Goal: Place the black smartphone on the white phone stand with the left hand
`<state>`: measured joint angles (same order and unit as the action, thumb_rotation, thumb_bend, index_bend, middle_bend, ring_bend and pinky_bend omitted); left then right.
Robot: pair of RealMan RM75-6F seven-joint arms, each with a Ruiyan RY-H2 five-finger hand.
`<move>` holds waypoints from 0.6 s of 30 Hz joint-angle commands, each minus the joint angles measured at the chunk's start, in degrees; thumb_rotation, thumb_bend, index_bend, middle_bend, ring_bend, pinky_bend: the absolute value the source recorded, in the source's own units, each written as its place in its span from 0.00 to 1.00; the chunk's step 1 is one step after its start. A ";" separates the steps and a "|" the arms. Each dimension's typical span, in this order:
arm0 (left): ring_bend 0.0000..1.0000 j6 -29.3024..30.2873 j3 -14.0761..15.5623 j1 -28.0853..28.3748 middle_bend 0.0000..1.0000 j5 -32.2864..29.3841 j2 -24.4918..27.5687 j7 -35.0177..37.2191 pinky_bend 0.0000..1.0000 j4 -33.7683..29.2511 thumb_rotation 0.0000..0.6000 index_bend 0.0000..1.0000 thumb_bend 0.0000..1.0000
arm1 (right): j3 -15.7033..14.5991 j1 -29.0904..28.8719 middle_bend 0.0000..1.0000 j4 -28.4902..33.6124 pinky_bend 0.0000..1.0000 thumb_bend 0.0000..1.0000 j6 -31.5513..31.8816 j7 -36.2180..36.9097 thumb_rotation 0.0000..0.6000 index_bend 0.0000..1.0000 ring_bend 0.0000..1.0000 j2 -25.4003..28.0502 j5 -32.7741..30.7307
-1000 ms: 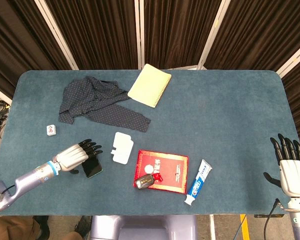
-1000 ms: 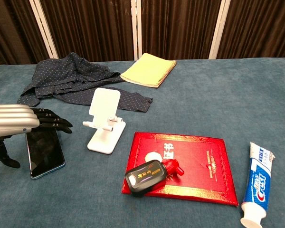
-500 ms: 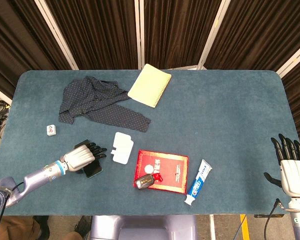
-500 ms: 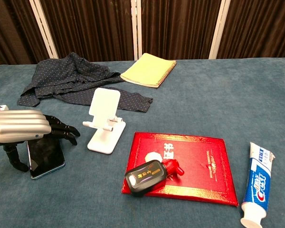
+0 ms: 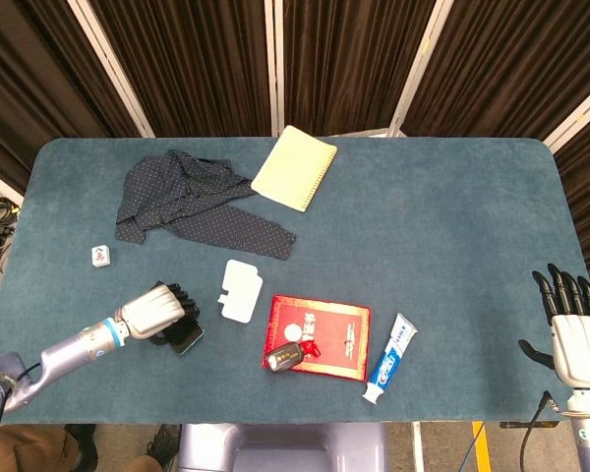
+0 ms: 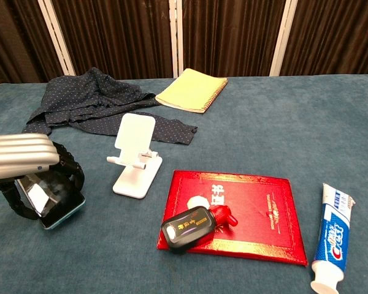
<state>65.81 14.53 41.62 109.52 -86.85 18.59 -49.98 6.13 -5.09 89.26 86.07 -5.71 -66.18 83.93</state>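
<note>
silver-backed left hand (image 5: 155,310) low over blue table (image 5: 452,226), fingers curled around black smartphone (image 6: 52,205), gripping it left of white phone stand (image 6: 135,160); right hand (image 5: 573,334) spread, holding nothing.

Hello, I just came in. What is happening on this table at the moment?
The robot's left hand has its fingers curled around the black smartphone, which looks tilted up off the blue table on one side. The white phone stand sits just beside it, with nothing on it, so the phone is not placed yet. The right hand waits open at the table's right edge, holding nothing. A red booklet, toothpaste tube, notebook and dark shirt lie untouched.
</note>
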 commanded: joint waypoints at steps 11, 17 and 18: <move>0.46 15.16 -3.39 -0.59 0.39 3.60 3.99 -11.52 0.43 0.18 1.00 0.59 0.00 | -0.06 0.17 0.00 0.36 0.00 0.00 0.33 0.49 1.00 0.00 0.00 0.34 0.23; 0.46 23.14 -6.15 3.67 0.38 9.30 3.76 -20.92 0.42 4.19 1.00 0.56 0.00 | -0.05 0.20 0.00 0.60 0.00 0.00 0.44 0.87 1.00 0.00 0.00 0.56 0.34; 0.46 23.64 -6.42 4.63 0.38 10.14 3.55 -22.08 0.41 4.93 1.00 0.56 0.00 | -0.05 0.20 0.00 0.60 0.00 0.00 0.40 0.91 1.00 0.00 0.00 0.57 0.31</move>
<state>87.18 9.65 43.87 117.03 -83.14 -0.28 -47.28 6.08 -4.89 89.86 86.48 -4.80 -65.62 84.25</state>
